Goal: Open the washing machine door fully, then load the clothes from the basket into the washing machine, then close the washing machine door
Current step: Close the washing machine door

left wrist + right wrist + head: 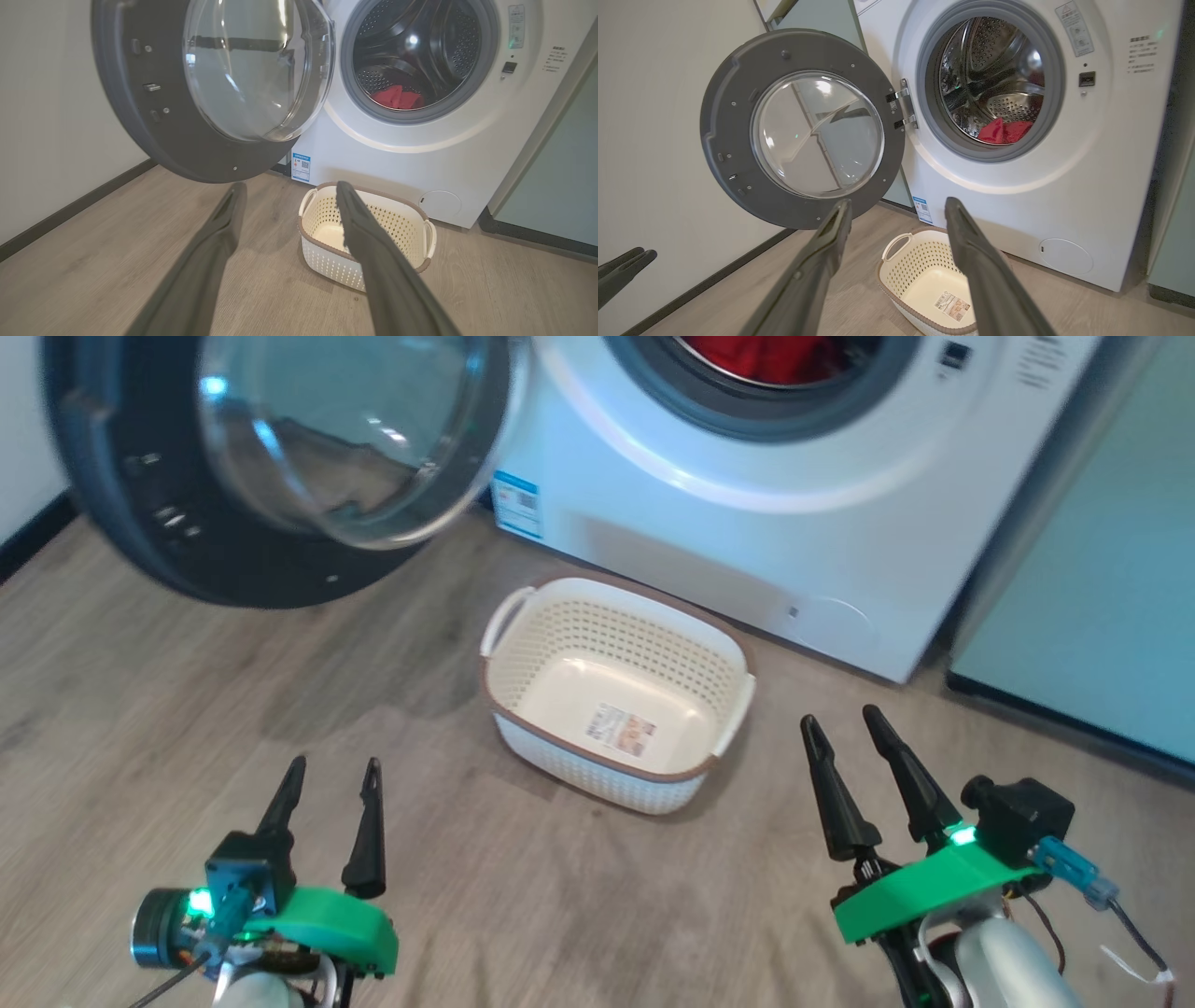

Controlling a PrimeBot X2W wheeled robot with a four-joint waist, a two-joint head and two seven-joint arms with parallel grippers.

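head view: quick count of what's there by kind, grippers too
washing machine: 1
washing machine door, open: 1
basket, empty: 1
heap of red clothes inside the machine: 1
grippers: 2 (left gripper, right gripper, both open)
total: 6

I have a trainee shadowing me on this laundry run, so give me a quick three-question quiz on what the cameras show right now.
1. True or false: the basket holds the red clothes.
2. Where do the clothes lie? A: on the floor. B: in the drum of the washing machine. C: hanging over the door.
3. Fill in the missing word: the door stands ___.
Key: 1 false; 2 B; 3 open.
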